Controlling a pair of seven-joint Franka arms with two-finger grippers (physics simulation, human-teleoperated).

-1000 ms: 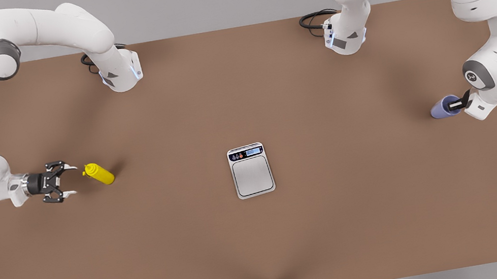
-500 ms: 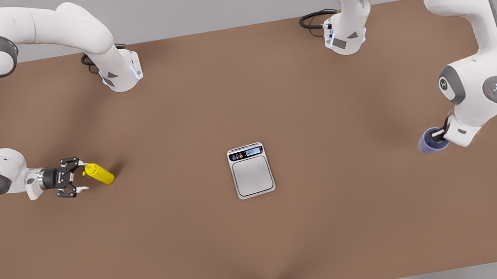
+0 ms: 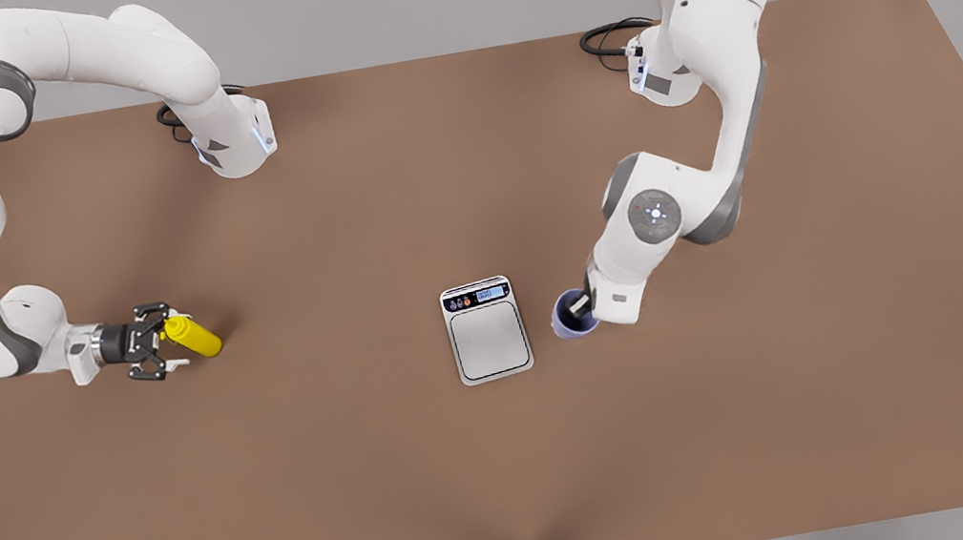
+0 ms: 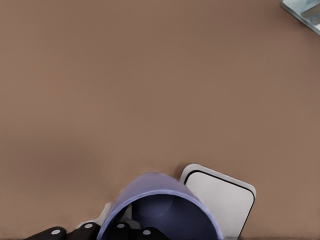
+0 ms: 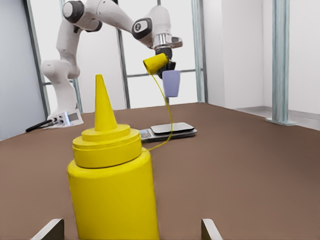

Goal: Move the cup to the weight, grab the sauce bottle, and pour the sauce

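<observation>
Left end effector (image 3: pixel 585 306) grips cup (image 3: pixel 573 314) just beside the weight (image 3: pixel 487 329), not yet over its plate; right end effector (image 3: pixel 162 351) wide around sauce bottle (image 3: pixel 192 336) on the bench (image 3: pixel 511 458), risks nudging it over.

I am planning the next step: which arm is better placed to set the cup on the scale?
The left. Its gripper holds the cup beside the scale; the right gripper is open around the sauce bottle.
</observation>
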